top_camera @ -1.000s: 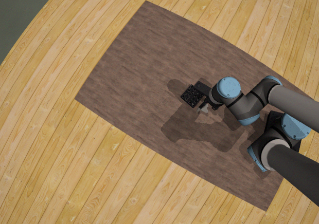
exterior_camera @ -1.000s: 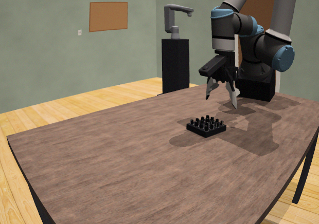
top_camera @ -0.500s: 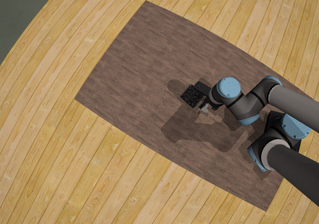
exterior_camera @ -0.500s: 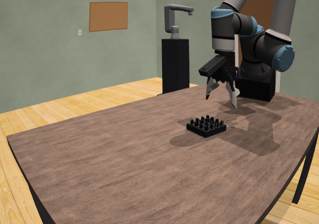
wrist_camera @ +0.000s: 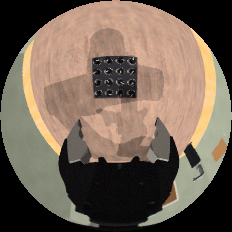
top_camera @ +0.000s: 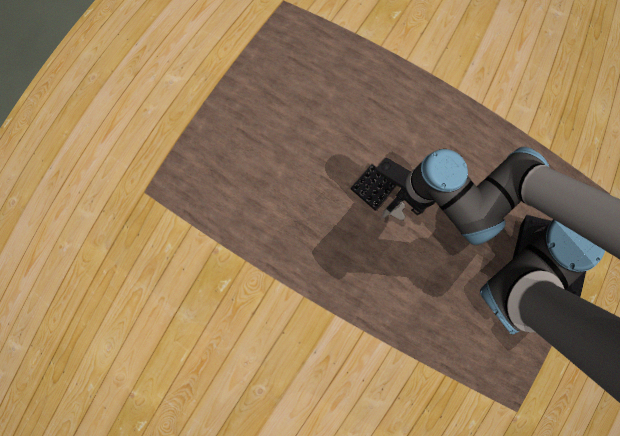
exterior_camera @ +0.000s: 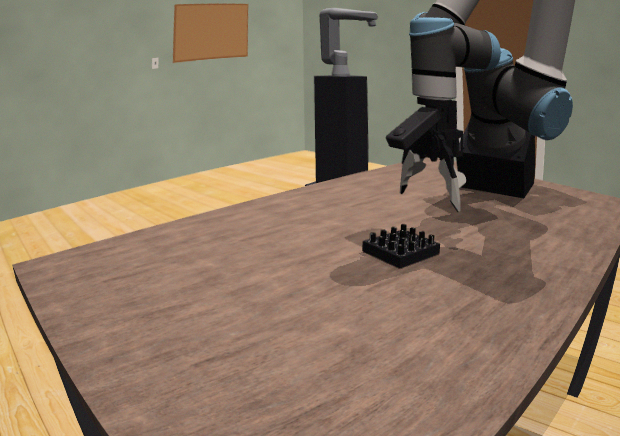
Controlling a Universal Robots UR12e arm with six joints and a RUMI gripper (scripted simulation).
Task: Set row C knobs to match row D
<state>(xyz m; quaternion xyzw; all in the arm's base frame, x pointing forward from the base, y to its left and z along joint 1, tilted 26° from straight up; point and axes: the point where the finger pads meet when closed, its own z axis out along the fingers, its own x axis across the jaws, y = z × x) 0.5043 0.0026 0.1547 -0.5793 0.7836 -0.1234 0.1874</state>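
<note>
The knob box [top_camera: 364, 196] [exterior_camera: 418, 258] [wrist_camera: 115, 77] is a square black block standing on the table, with a four-by-four grid of black upright knobs. The marks on the knobs and the side with the socket are too small or dark to tell, so I cannot tell rows C and D apart. My gripper [exterior_camera: 430, 200] [wrist_camera: 118, 119] is open and empty, pointing down, its grey jaws wide apart. It hangs above the table, higher than the knobs and off to the robot-base side of the box, touching nothing. In the top view one jaw is hidden under the arm.
The brown table [top_camera: 240, 120] [exterior_camera: 200, 320] carries the box, and the arm's shadows fall around it. The arm's black base [exterior_camera: 496, 172] stands at the table's far end. Beyond the table stands a black pedestal [exterior_camera: 340, 125] with a small grey arm on top.
</note>
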